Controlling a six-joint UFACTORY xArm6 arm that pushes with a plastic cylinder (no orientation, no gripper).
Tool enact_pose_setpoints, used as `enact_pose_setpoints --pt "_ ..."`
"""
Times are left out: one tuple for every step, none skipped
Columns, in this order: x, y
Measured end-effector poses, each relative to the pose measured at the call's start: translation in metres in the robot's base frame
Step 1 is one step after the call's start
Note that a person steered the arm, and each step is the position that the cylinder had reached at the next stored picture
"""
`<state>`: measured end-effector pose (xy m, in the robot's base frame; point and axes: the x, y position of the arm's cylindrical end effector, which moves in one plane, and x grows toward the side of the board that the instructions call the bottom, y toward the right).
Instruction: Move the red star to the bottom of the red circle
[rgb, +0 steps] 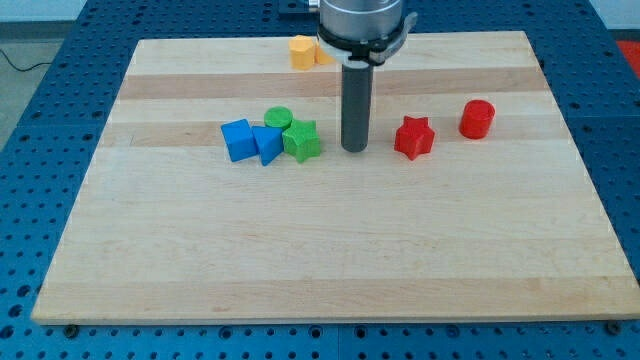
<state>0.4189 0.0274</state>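
Observation:
The red star (413, 137) lies on the wooden board right of centre. The red circle, a short cylinder (477, 118), stands to the star's right and slightly nearer the view's top, a small gap apart. My tip (354, 149) rests on the board just left of the red star, between it and the green star (302, 141). It touches neither block.
A cluster sits left of the tip: a blue cube (239, 140), a blue triangular block (268, 145), a green circle (278, 119) and the green star. A yellow block (304, 51) lies near the board's top edge, partly behind the arm. The board's right edge (570, 150) is beyond the red circle.

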Motion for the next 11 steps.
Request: enact_pose_setpoints --pt "0.005 0.036" --pt "0.006 0.055" --pt "0.002 0.030" --pt "-0.018 0.024" --pt "-0.024 0.033" --pt "-0.020 0.071" --pt "-0.013 0.104" --pt "-0.010 0.114" --pt "0.001 0.081" --pt "0.036 0.066" --pt "0.041 0.081"
